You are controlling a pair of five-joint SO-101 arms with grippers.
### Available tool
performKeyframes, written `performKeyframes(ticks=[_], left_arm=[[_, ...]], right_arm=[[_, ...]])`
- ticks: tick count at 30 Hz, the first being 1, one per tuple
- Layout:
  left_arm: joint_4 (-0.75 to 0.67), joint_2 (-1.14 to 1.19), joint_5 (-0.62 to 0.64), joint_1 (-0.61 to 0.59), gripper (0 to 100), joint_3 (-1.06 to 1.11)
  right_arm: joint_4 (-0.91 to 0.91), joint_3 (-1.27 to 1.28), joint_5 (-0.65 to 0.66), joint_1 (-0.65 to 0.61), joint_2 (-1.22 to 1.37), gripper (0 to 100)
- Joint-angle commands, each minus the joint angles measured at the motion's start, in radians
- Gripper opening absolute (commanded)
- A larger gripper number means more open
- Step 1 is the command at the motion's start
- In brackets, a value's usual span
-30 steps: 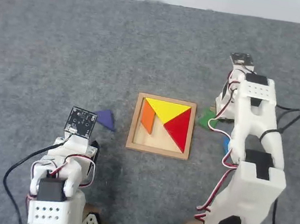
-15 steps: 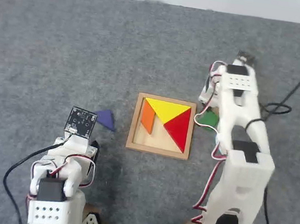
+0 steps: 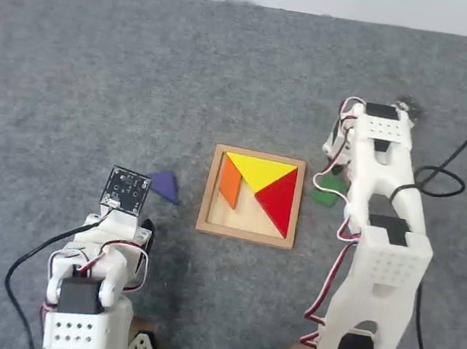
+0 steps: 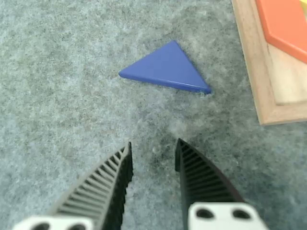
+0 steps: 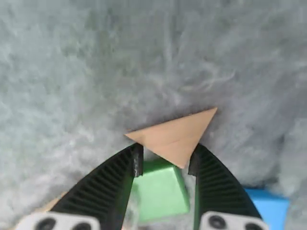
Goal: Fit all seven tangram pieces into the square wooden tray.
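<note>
The square wooden tray [image 3: 247, 230] lies mid-table and holds an orange parallelogram [image 3: 230, 181], a yellow triangle [image 3: 258, 172] and a red triangle [image 3: 278, 199]. A blue triangle [image 3: 164, 185] rests on the carpet left of the tray. It lies just beyond my open left gripper [image 4: 153, 147], and the same blue triangle [image 4: 165, 69] is untouched, with the tray corner [image 4: 256, 76] to one side. My right gripper [image 5: 165, 155] is shut on a small tan triangle [image 5: 175, 134]. Under it lie a green square [image 5: 160, 191] and a light blue piece [image 5: 268, 211].
The right arm [image 3: 379, 176] stretches over the carpet right of the tray, with the green square [image 3: 328, 190] showing beside it. The left arm [image 3: 99, 277] sits at the near left. Grey carpet covers the table, and cables trail at the right.
The right arm swung left toward the tray, then drifted back right and pulled back slightly. The light blue piece beside it is now hidden. The left arm stayed still.
</note>
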Motion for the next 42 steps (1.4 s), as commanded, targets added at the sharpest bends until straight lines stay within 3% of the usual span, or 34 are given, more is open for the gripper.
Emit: performKeyframes(ticks=[1, 12, 16, 20, 24, 31, 42], left_arm=[[0.005, -0.020, 0.009, -0.006, 14, -0.015], [0.005, -0.020, 0.009, -0.006, 14, -0.015], [0.005, -0.020, 0.009, -0.006, 14, -0.015], [0.005, -0.020, 0.009, -0.006, 14, -0.015], [0.005, -0.020, 0.009, -0.006, 14, -0.015], [0.005, -0.020, 0.009, -0.006, 14, -0.015], [0.005, -0.020, 0.009, -0.006, 14, -0.015]], right_arm=[[-0.004, -0.072, -0.011, 0.030, -0.013, 17.4], [0.047, -0.072, 0.040, 0.064, -0.018, 14.1], [0.091, -0.075, 0.040, 0.062, -0.024, 17.8], [0.105, -0.075, -0.081, 0.070, -0.024, 21.4], [0.101, -0.092, -0.117, 0.114, -0.039, 19.6], [0.059, -0.123, -0.279, 0.071, -0.127, 19.1], [-0.030, -0.126, -0.285, 0.094, -0.015, 18.8]])
